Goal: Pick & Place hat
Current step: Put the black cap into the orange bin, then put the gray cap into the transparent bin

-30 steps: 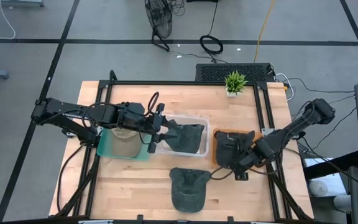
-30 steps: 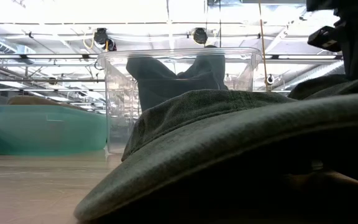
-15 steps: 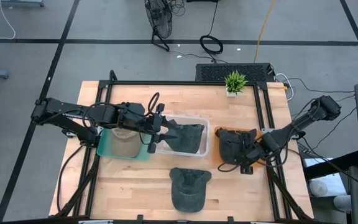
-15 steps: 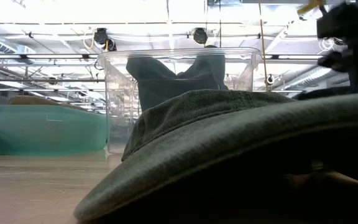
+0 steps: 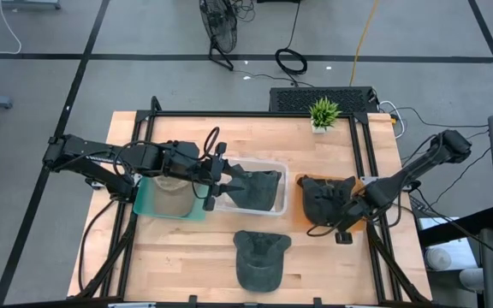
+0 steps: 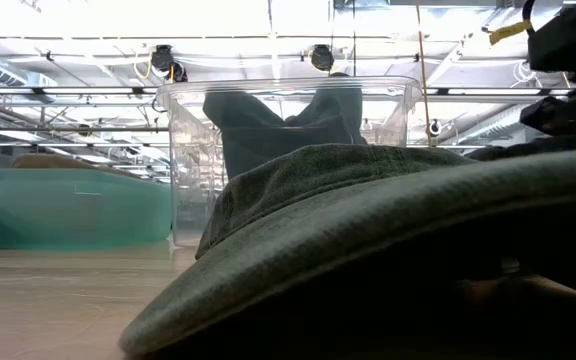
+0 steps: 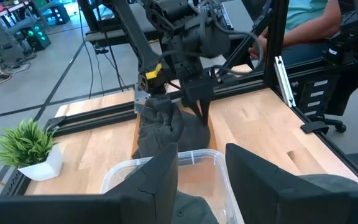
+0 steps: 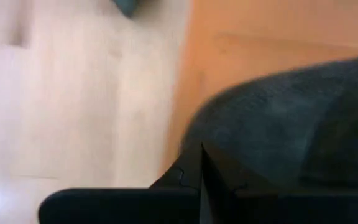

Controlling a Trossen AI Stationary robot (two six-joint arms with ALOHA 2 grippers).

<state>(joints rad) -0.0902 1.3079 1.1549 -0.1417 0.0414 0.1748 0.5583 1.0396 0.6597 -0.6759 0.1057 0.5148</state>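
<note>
Right claw [image 5: 347, 224] sits with fingers pressed together at the edge of a dark hat [image 5: 325, 198] on the orange tray [image 5: 299, 214]. Left claw [image 5: 218, 177] is part open over the clear bin [image 5: 274, 166], which holds another hat [image 5: 259, 188]. A third hat [image 5: 260, 258] lies on the surface [image 5: 187, 257].

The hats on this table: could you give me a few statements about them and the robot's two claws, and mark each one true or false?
1. A dark hat lies on the bare wood at the table's front edge. True.
2. The clear bin is empty. False: dark fabric sits in it.
3. The right gripper is shut at the hat on the orange mat. True.
4. The small plant stands in the green tray. False: it stands at the table's far edge.
5. The left gripper hangs above the front hat. False: it is at the clear bin.
</note>
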